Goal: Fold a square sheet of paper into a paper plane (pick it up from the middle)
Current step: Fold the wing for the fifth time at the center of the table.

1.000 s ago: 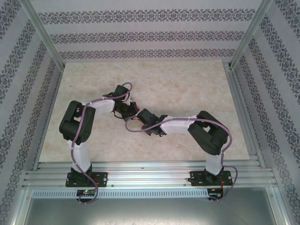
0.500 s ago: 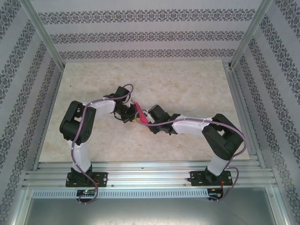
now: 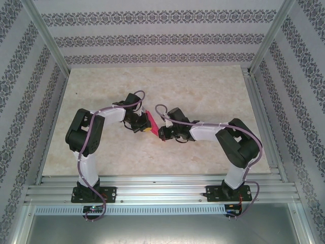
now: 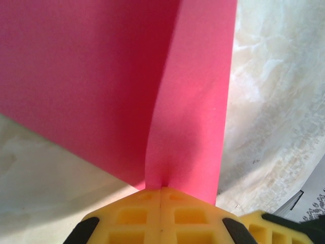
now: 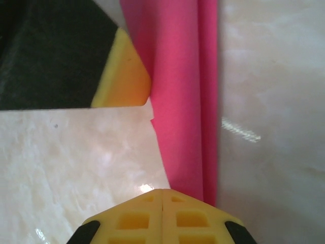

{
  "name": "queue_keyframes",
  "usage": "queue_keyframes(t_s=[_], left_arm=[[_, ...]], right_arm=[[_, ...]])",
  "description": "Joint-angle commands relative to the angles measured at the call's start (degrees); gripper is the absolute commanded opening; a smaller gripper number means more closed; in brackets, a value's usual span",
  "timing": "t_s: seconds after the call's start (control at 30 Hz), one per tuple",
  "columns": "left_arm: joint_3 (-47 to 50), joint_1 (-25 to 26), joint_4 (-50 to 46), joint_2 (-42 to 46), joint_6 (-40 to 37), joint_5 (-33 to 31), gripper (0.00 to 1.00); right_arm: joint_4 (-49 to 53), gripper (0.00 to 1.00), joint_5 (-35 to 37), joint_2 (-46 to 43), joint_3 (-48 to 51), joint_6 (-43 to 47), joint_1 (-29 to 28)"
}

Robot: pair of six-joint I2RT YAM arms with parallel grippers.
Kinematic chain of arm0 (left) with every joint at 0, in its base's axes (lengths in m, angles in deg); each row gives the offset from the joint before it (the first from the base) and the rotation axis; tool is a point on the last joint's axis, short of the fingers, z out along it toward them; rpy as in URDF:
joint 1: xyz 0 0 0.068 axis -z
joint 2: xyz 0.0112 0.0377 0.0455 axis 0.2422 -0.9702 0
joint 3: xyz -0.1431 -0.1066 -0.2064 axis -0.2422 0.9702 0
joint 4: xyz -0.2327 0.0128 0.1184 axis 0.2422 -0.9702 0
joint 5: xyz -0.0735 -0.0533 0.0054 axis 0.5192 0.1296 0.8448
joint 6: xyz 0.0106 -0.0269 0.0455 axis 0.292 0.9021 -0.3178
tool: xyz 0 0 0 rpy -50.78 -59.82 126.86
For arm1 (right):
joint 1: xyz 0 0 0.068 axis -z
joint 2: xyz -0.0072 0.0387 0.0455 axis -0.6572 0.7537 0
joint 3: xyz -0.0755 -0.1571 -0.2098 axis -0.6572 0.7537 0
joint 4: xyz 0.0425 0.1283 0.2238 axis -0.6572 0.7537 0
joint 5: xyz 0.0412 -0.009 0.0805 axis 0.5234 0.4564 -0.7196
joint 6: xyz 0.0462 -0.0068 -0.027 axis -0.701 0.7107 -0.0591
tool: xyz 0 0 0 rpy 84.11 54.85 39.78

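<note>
Your left gripper (image 4: 160, 190) has its fingers pressed together on the paper plane (image 4: 101, 76), which fans out straight ahead of the tips, probably to pin the creased layers in place. Your right gripper (image 5: 162, 192) is likewise closed but empty, with the narrow strip rising just right of its fingertips. Gripping at one point likely keeps the crease steady for the next fold.

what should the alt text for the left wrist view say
A creased sheet of magenta-pink paper is pinched in the shut yellow jaws at the bottom edge of the picture. From that pinch it spreads wide toward the top, with a pale marbled tabletop behind it.
</note>
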Motion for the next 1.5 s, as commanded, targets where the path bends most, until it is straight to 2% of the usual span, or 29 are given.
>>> queue_keyframes(t_s=[0.0, 0.17, 0.33, 0.57, 0.8, 0.93, 1.1, 1.3, 1.47], left_arm=[[-2.1, 0.2, -2.0, -1.5, -1.9, 0.2, 0.0], [-3.0, 0.1, -3.4, -1.9, -2.9, -0.3, 0.0], [-3.2, 0.1, -4.1, -2.1, -2.9, -0.9, 0.0], [-3.2, 0.0, -3.0, -2.8, -2.3, -0.2, 0.0], [-4.0, 0.0, -3.5, -3.3, -2.6, -0.5, 0.0], [-4.4, 0.0, -4.1, -3.3, -3.0, -0.4, 0.0], [-4.8, 0.0, -4.1, -3.9, -3.1, -0.2, 0.0], [-5.4, 0.0, -4.0, -4.5, -3.2, 0.0, 0.0], [-6.2, 0.0, -4.5, -5.1, -3.5, 0.2, 0.0]], right_arm=[[-7.0, 0.01, -5.8, 2.0, 0.1, -7.7, 2.2], [-13.7, 0.02, -12.0, 5.0, 1.0, -12.8, 3.7], [-15.9, 0.04, -14.7, 5.3, 2.5, -15.1, 4.7], [-8.9, 0.07, -11.6, 1.5, 1.7, -13.0, 5.6], [-10.2, 0.05, -12.6, 5.8, 2.2, -14.2, 6.0], [-12.7, 0.04, -12.6, 4.3, 3.1, -15.7, 6.1], [-9.7, 0.06, -12.6, 0.9, 1.7, -14.2, 5.6], [-10.3, 0.06, -15.4, 2.5, 2.3, -15.0, 5.5], [-7.4, 0.06, -14.3, 4.6, 1.4, -13.8, 5.3]])
